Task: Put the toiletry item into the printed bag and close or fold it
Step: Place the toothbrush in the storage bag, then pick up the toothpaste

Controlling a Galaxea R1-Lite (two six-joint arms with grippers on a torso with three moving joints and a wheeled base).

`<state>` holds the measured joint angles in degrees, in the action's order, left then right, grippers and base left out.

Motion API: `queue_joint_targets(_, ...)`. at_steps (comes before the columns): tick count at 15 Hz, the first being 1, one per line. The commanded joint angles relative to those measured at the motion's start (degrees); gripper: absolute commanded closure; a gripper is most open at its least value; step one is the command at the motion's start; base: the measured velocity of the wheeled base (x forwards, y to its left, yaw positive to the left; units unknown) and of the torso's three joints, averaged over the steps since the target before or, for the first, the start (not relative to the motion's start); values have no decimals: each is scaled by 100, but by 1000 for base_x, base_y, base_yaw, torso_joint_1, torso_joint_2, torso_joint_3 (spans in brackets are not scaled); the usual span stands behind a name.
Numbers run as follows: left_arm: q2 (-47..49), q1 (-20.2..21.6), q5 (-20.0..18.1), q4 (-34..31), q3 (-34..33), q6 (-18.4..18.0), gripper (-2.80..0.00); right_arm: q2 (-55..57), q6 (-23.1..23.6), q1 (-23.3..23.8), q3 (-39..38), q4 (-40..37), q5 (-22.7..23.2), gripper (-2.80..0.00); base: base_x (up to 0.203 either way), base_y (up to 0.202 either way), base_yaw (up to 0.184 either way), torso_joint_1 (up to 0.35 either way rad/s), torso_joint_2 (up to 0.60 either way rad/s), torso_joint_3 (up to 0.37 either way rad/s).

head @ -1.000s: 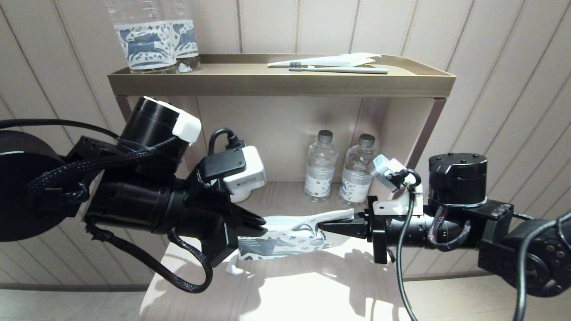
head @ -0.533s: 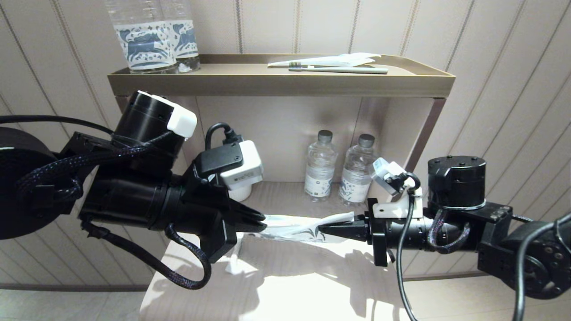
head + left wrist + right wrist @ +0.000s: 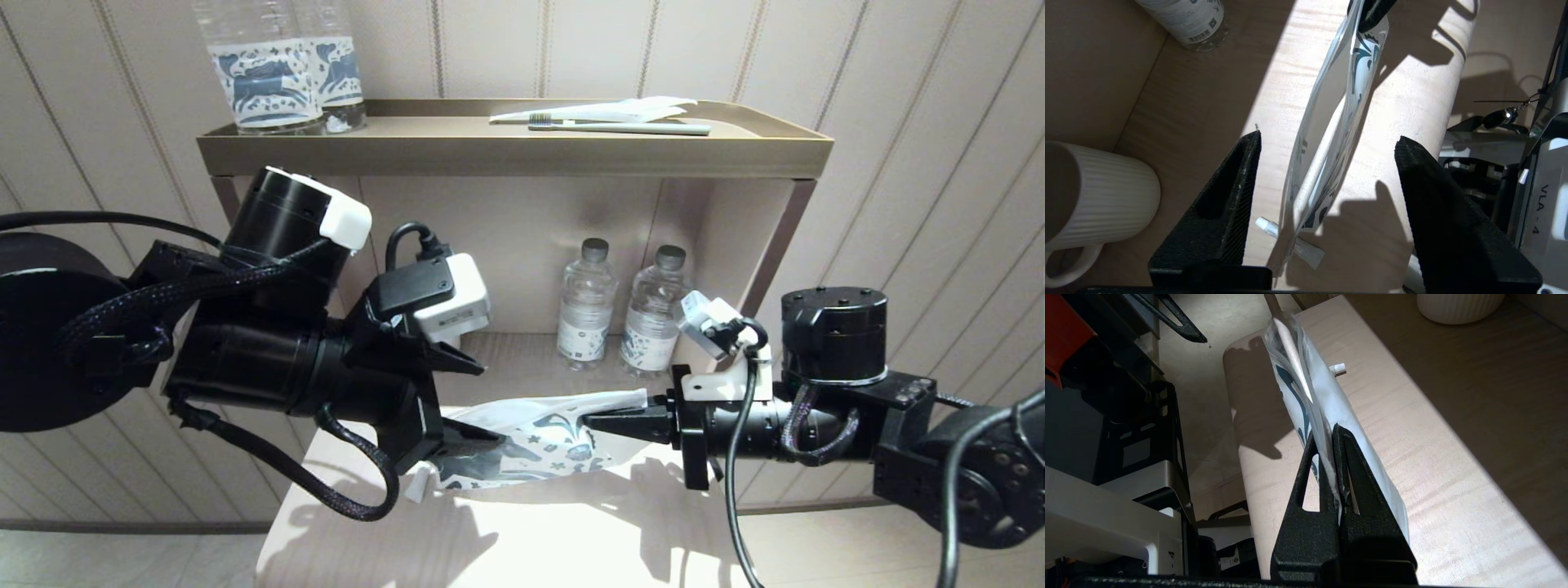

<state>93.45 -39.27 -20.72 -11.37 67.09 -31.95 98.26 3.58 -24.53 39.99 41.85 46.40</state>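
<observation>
The printed bag [image 3: 539, 441], white with a dark teal horse, hangs edge-up just above the pale wooden table [image 3: 571, 531]. My right gripper [image 3: 589, 423] is shut on its right end, also seen in the right wrist view [image 3: 1326, 430]. My left gripper [image 3: 490, 404] stands open around the bag's left end [image 3: 1331, 122], and neither of its fingers [image 3: 1237, 196] touches the bag. A long white stick-shaped toiletry item [image 3: 1290, 347] shows inside the bag. A small white capped tube [image 3: 1267, 226] lies on the table under the bag's left end.
A white ribbed mug [image 3: 1098, 196] stands behind the left gripper. Two small water bottles [image 3: 586, 306] stand at the back of the lower shelf. The brass tray shelf [image 3: 514, 151] above carries a toothbrush [image 3: 620, 127] and two large printed bottles [image 3: 277, 73].
My left gripper has opened and let go of the bag's left end. The bag has sagged and turned, so its printed face shows. The right gripper has kept its grip and place.
</observation>
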Motion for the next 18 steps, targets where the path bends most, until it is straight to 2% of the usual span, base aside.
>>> queue_joint_targets(1, -89, 7, -11, -18, -57, 17, -280, 1, 2, 1, 9, 25, 31, 0, 0, 0, 0, 0, 0, 0)
queue_joint_targets(4, -583, 234, -17, 17, -551, 424, -280, -43, 2, 1, 1, 25, 35, 0, 0, 0, 0, 0, 0, 0)
queue_joint_targets(7, -1446, 669, 37, 333, -1421, 865, -280, -69, 2, 9, 9, 25, 36, 0, 0, 0, 0, 0, 0, 0)
queue_joint_targets(12, -2597, 1372, 728, 847, -2616, 2198, -280, -140, -7, 25, 9, 16, 27, 0, 0, 0, 0, 0, 0, 0)
queue_joint_targets(14, -2707, 1472, 911, 1244, -3034, 2760, -280, -151, -24, 45, 9, 16, 18, 0, 0, 0, 0, 0, 0, 0)
queue_joint_targets(16, -2705, 1495, 948, 1858, -3547, 3007, -280, -276, -40, 53, 9, 2, -92, 0, 0, 0, 0, 0, 0, 0)
queue_joint_targets(18, -2646, 1603, 1003, 2490, -3823, 3509, -280, -465, -55, 48, 2, -31, -160, 0, 0, 0, 0, 0, 0, 0)
